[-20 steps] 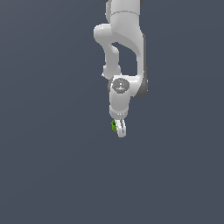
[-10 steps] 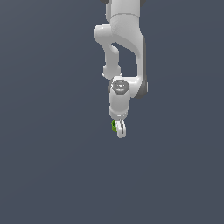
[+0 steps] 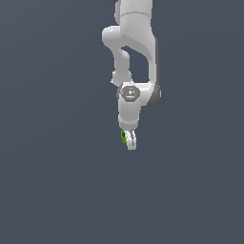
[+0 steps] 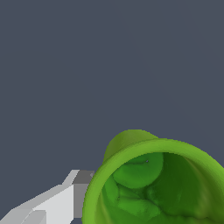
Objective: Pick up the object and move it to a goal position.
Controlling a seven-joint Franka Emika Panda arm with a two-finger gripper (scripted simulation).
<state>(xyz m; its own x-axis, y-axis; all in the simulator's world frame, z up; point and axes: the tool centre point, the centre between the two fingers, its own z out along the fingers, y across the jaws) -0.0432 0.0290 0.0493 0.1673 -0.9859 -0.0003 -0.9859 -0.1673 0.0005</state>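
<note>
Little changed over last second: white pincer (image 3: 129, 141) clenched on small bright green hollow cup (image 3: 124, 137), seemingly mid-carry to goal.

The white arm (image 3: 136, 47) is reaching down from above, its upper links bending into a rounded wrist joint (image 3: 129, 93) with the last link hanging almost straight below it. Beneath that wrist the tool (image 3: 129, 141) is pointing downward, its fingers closing on the green cup (image 3: 124, 137). One white, grey-tipped finger (image 4: 65, 199) is pressing against the cup's outer wall.
</note>
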